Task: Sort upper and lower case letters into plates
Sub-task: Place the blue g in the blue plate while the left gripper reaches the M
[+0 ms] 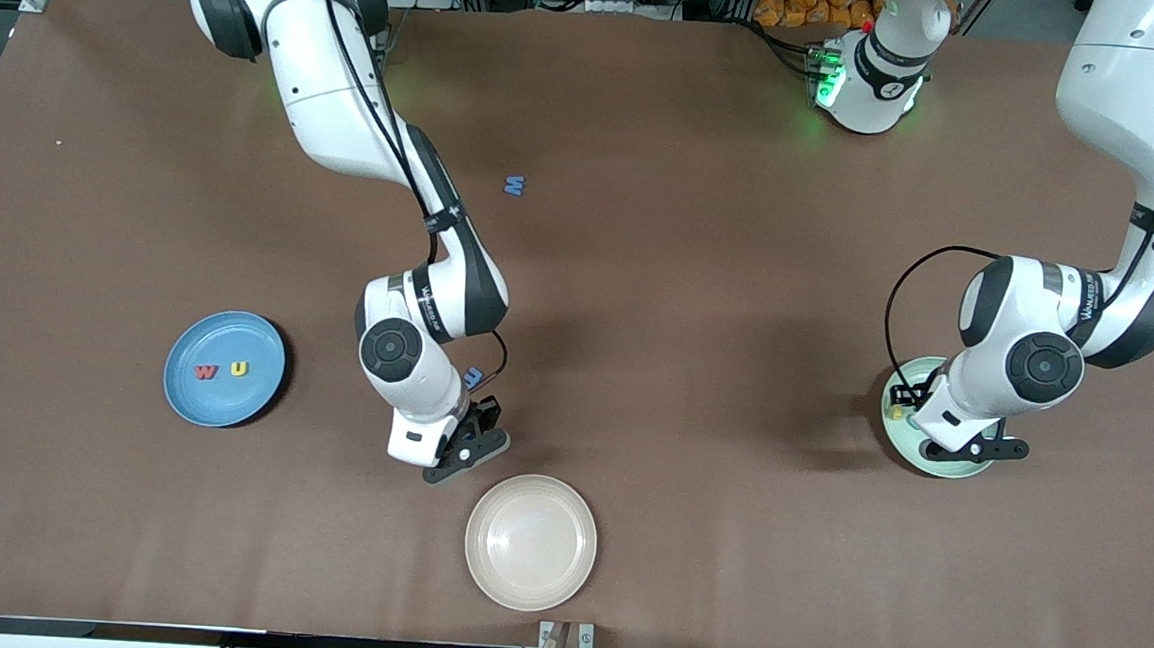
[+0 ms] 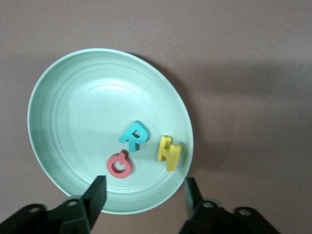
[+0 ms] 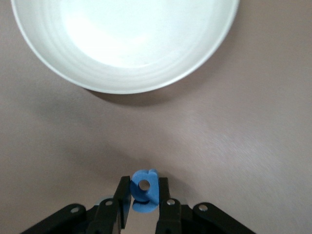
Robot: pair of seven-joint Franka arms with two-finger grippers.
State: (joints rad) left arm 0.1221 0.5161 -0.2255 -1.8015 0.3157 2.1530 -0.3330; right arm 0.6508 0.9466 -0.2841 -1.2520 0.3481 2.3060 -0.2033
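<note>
The right gripper [image 3: 144,202] had its fingers [image 3: 123,195] clamped on a small blue letter [image 3: 145,191], pinched between the two pads; only the right wrist view showed this grip, along with the cream-white plate [image 3: 68,68] lying on the counter [image 3: 253,126] just ahead of the fingertips. In the front view that gripper [image 1: 469,445] was low over the counter beside the cream-white plate [image 1: 482,569], its hold mostly hidden by the wrist. The left gripper [image 2: 144,195] hovered over the mint green plate [image 2: 63,107], fingers [image 2: 96,192] spread apart and holding nothing. The left wrist view alone revealed what lay in that plate, ahead of the fingertips: a teal letter [image 2: 134,136], a red letter [image 2: 119,165] close to it, and a yellow letter [image 2: 168,152] just beside them. The front view alone showed the blue plate [image 1: 182,395] carrying a red W [image 1: 204,371] and a yellow U [image 1: 239,368], and a loose blue letter [image 1: 514,186] on the bare counter, well apart from both grippers.
</note>
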